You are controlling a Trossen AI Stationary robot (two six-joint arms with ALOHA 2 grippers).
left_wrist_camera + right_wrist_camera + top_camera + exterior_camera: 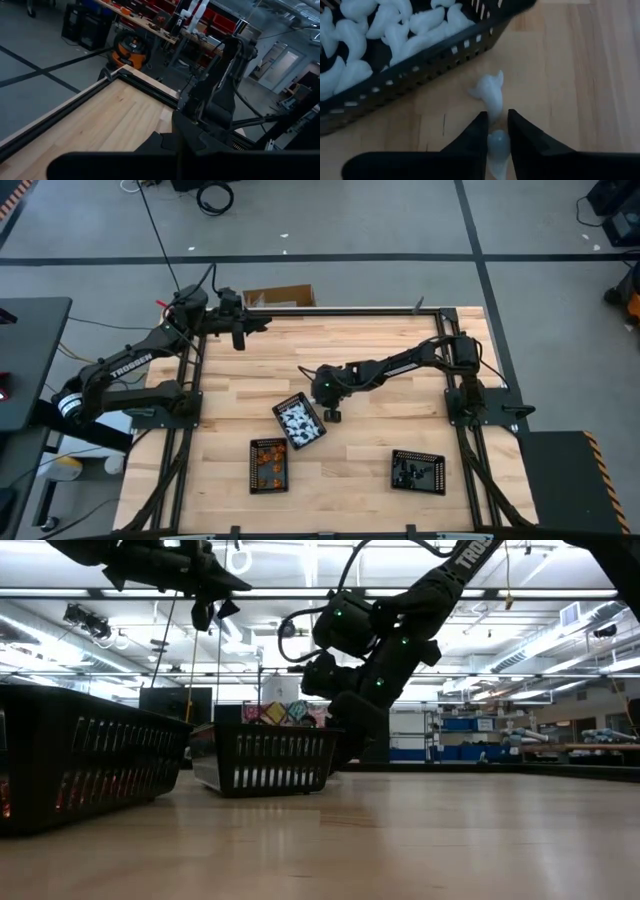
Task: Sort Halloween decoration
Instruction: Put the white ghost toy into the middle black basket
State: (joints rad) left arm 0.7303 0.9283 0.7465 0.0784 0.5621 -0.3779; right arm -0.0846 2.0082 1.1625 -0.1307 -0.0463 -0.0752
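The right claw is down on the desk just beside the white tray, its fingers nearly shut on a white piece whose long axis runs along them. The left claw, shut and empty, waits well apart.

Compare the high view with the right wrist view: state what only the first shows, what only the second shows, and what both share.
Only the high view shows all three trays: the one with orange pieces, the one with dark pieces, and the left arm parked with its gripper near the table's far edge. Only the right wrist view shows the right gripper closing its fingers on a white piece lying on the table, with another white piece beside the tray. Both show the tray of white pieces.
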